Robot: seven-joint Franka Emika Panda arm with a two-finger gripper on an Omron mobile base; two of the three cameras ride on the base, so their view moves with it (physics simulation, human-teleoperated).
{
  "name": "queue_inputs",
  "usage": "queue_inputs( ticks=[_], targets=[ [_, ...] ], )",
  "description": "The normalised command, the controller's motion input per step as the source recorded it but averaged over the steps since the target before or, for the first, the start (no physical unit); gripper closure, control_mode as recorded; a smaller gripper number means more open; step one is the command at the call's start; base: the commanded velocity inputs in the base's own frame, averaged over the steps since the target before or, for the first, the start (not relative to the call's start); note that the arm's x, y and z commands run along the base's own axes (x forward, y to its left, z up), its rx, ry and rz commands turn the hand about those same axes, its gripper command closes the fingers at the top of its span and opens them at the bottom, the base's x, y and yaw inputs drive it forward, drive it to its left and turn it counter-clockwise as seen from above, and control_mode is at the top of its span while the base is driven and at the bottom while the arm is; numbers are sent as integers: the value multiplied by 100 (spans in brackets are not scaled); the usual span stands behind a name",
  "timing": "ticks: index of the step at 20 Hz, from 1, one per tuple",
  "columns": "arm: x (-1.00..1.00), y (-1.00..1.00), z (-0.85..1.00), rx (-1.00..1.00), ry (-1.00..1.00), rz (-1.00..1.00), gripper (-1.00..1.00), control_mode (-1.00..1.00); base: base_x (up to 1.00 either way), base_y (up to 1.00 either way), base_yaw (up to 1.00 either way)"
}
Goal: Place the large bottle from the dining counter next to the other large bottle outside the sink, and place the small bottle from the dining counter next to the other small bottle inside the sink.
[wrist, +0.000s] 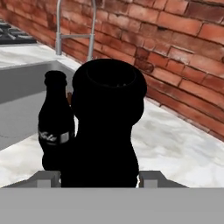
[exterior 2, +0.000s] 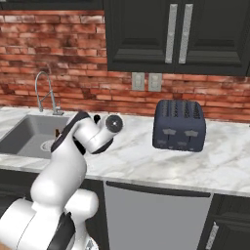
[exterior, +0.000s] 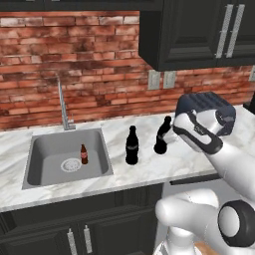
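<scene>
The large bottle [wrist: 107, 127] is held between the jaws of the gripper [wrist: 99, 178], tilted, so that it can be set down just beside the other large bottle [exterior: 131, 145], outside the sink [exterior: 35, 174].

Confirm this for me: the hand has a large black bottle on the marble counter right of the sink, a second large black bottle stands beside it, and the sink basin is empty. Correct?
Not quite. The grey sink basin is not empty: a small brown bottle stands in it, as the left base view shows. The rest holds: the hand grips one large black bottle, with the second large black bottle beside it.
</scene>
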Motion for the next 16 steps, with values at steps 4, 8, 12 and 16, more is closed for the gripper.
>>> queue_inputs(
  ticks=[4, 8, 12, 16],
  targets=[
    [19, 0, -12, 5, 10, 0, 100, -100, 0, 0, 0],
    [17, 0, -15, 0, 11, 0, 100, -100, 0, 0, 0],
    [16, 0, -12, 0, 10, 0, 100, -100, 0, 0, 0],
    [10, 0, -12, 0, 0, 0, 100, -100, 0, 0, 0]
  ],
)
